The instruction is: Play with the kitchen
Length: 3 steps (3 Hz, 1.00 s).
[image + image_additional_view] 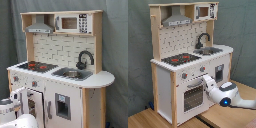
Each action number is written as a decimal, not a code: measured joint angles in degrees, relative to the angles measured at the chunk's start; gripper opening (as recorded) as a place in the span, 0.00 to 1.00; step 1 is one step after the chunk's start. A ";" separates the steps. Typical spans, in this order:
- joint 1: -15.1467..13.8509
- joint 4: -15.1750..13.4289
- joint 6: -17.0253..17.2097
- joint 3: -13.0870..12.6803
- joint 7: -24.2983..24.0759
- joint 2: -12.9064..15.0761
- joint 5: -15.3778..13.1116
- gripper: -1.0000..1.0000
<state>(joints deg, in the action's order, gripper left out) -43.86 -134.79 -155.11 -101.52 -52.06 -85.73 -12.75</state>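
Grey curtain backdrop; gripper point(204, 81) pressed against the kitchen point(188, 62) at its oven door point(191, 95), finger spread unreadable.

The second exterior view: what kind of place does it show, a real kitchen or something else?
Probably a test or lab setup, not a real kitchen. The kitchen is a toy of pale wood, standing on a wooden table before a grey curtain, with a white robot arm reaching to its oven door.

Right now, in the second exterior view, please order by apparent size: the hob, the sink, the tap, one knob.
1. Hob, largest, though it is nearer the camera.
2. Sink.
3. Tap.
4. Knob, smallest.
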 joint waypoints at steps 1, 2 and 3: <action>-0.49 0.24 -0.82 3.67 4.31 0.05 -0.04 1.00; 3.95 0.15 2.35 5.93 5.98 0.29 -0.04 1.00; 8.49 0.11 5.81 6.70 7.82 0.31 -0.06 1.00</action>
<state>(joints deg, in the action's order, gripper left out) -35.38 -134.68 -149.30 -94.82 -44.24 -85.42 -12.81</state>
